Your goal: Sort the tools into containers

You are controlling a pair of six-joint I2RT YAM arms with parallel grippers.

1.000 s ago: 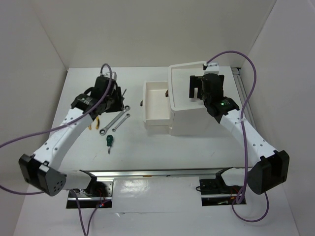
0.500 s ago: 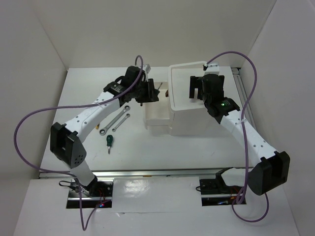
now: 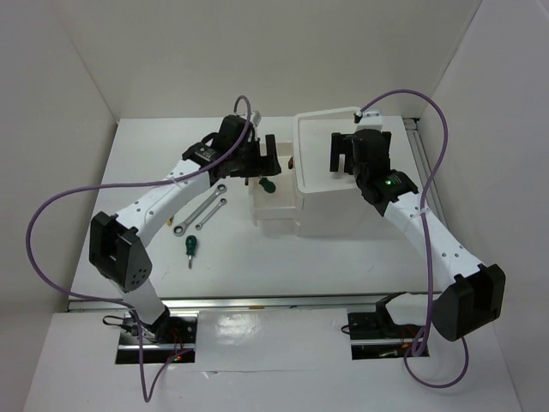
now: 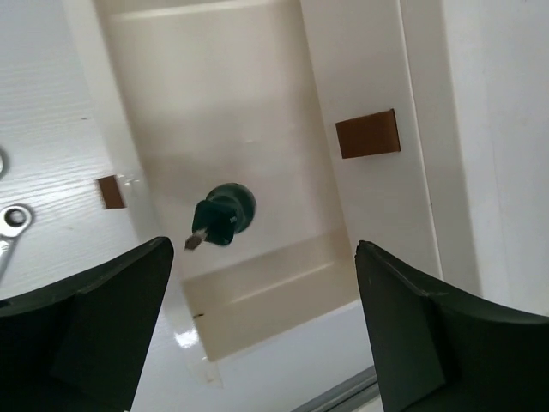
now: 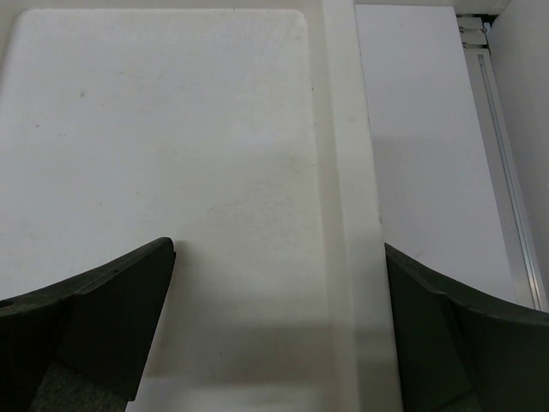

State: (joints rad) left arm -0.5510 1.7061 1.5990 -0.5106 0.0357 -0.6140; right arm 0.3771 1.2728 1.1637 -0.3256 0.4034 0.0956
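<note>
A stubby green-handled screwdriver (image 3: 268,185) is inside the pulled-out white drawer (image 3: 257,206) of the cabinet (image 3: 343,210). In the left wrist view the screwdriver (image 4: 225,215) shows end-on over the drawer floor (image 4: 214,103), clear of both fingers. My left gripper (image 3: 262,160) hangs open and empty above the drawer (image 4: 262,257). My right gripper (image 3: 343,154) is open and empty over the bare top tray (image 3: 310,172), (image 5: 279,249). Two silver wrenches (image 3: 199,209) and a second green screwdriver (image 3: 190,247) lie on the table. The pliers and the red screwdriver are hidden.
Dark red knobs show on the drawer front (image 4: 110,190) and on the cabinet (image 4: 368,134). A wrench head (image 4: 13,219) lies left of the drawer. White walls enclose the table; a metal rail (image 5: 502,189) runs along its right edge.
My left arm swung from the tools on the table to above the open drawer, then opened; the green screwdriver it carried now sits in the drawer. The right arm has not moved.
</note>
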